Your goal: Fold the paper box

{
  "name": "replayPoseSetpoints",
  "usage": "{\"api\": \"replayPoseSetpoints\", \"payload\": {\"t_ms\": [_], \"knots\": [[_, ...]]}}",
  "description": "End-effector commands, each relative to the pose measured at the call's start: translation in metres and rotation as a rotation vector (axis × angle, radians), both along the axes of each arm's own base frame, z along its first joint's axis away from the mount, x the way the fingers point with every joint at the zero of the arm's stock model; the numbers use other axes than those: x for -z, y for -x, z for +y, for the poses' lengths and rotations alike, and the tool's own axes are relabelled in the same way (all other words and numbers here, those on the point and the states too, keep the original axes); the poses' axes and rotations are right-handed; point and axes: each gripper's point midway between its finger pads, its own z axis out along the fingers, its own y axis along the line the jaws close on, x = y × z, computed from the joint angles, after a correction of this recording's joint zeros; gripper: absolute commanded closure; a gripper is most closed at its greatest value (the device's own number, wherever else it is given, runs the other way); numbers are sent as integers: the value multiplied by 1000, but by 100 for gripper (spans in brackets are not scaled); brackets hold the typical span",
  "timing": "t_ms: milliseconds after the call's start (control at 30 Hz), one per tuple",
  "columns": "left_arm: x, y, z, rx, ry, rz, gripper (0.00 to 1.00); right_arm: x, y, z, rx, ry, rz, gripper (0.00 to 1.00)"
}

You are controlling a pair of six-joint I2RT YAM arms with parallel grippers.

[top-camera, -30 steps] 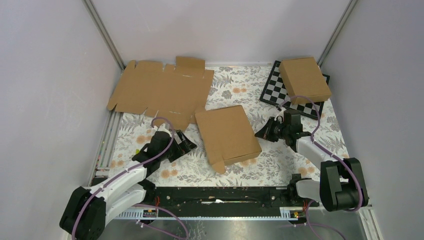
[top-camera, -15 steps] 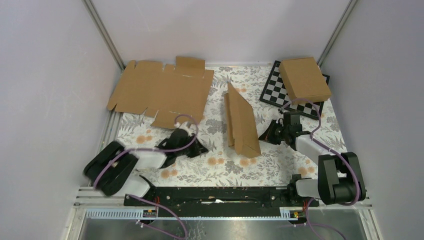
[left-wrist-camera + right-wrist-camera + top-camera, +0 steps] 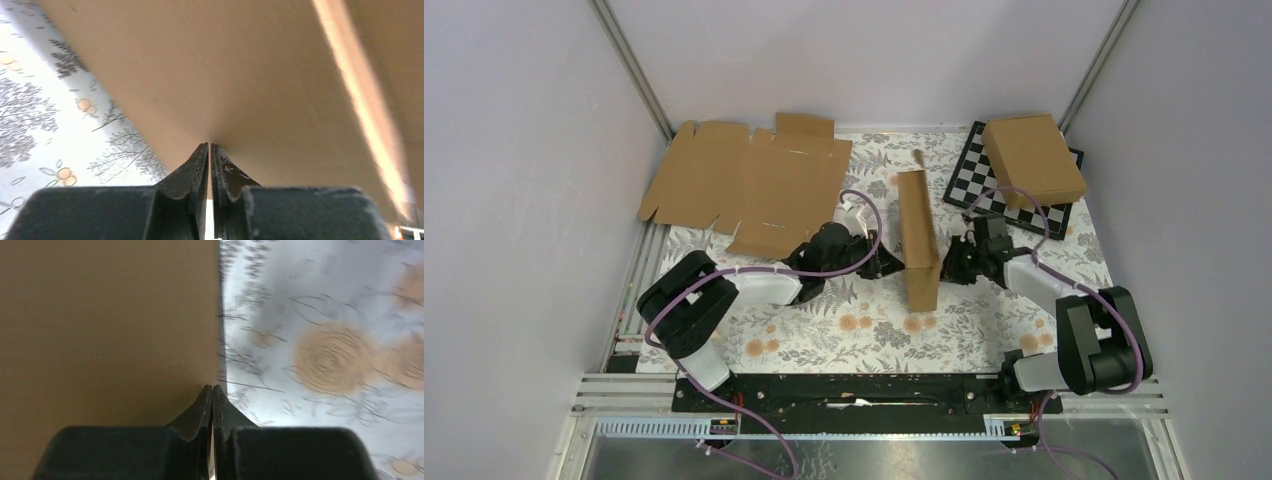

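The paper box (image 3: 918,235), plain brown cardboard, stands up on one long edge in the middle of the floral table. My left gripper (image 3: 894,266) is shut, and its tips press against the box's left face, which fills the left wrist view as the box (image 3: 240,75) above the gripper (image 3: 209,145). My right gripper (image 3: 945,268) is shut too, with its tips against the box's right side. In the right wrist view the box (image 3: 100,325) covers the left half, and the gripper (image 3: 212,386) meets it near its edge. Neither gripper has anything between its fingers.
A wide flat cardboard sheet (image 3: 744,185) with notched edges lies at the back left. A chessboard (image 3: 977,188) at the back right carries another brown box (image 3: 1034,158). Grey walls close in the table on three sides.
The paper box has gone from lying flat to standing on its edge. My left arm swung right to the box and its gripper shut. My right gripper stayed about where it was against it.
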Motion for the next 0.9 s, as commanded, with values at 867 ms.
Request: {"api": "replayPoseSetpoints", "payload": {"t_ms": [867], "knots": [[-44,66,23,95,15,-110,70,-68,27,41,-222,31,-186,67]]}}
